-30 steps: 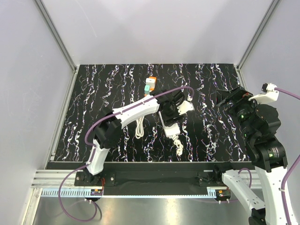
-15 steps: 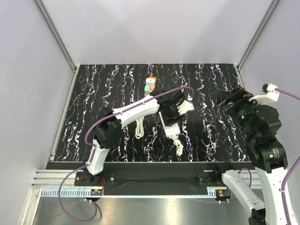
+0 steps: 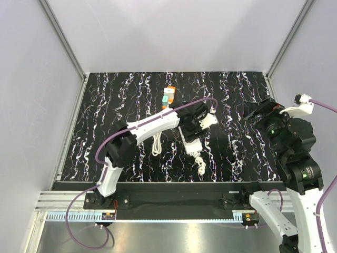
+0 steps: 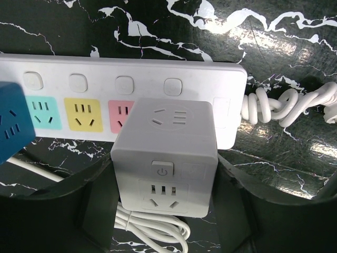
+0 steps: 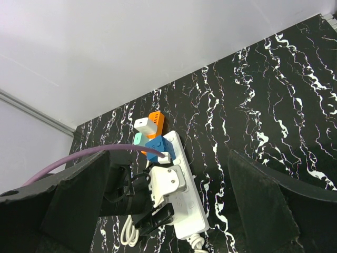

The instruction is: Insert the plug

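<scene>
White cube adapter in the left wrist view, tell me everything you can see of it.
The white cube adapter is matte plastic with rounded edges. Its top face has a five-hole socket, its near face a power button above another socket. It is upright over the cable end of the white power strip, held on both sides by the left pincer.

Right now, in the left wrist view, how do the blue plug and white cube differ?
The blue plug is dark blue, the white cube pale grey-white. The blue plug is cut off at the left edge; the white cube sits centred inside the left gripper. Both are cubes with socket slots.
</scene>
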